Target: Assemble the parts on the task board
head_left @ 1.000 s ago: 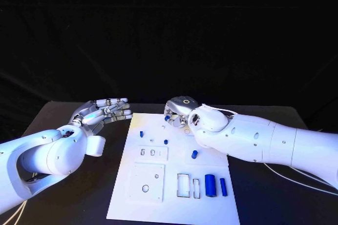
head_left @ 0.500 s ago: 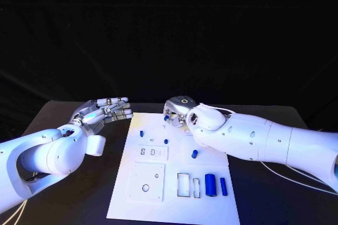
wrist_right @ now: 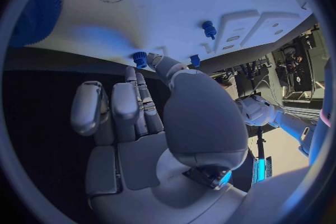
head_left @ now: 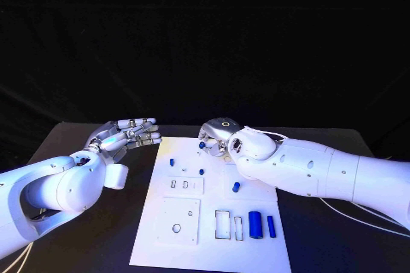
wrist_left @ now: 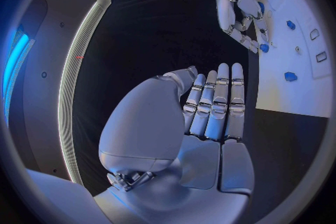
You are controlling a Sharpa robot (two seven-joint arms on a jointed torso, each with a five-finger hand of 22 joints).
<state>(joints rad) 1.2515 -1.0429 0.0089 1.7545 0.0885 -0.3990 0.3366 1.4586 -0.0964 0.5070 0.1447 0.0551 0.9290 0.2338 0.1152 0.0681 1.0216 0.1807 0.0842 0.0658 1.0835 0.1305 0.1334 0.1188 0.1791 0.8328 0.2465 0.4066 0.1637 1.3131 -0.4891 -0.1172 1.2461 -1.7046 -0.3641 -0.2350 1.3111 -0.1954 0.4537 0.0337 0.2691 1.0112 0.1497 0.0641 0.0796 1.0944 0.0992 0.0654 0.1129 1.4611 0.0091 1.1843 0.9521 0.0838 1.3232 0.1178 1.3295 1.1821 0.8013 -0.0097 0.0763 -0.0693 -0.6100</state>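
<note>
Letting go of a small blue part (wrist_right: pixel 140 59) with the right hand (head_left: pixel 220 138) at the task board's (head_left: pixel 256 191) far edge. Left hand (head_left: pixel 127 137) hovering empty, fingers straight. Next, probably: leaving the part there and moving to another.

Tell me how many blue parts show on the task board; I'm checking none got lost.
6: one at the right hand's fingertips, two small pegs, one mid-board, two cylinders at the near right. More may hide under that hand.

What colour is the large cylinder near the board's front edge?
Blue; the cylinder shows best in the head view.
</note>
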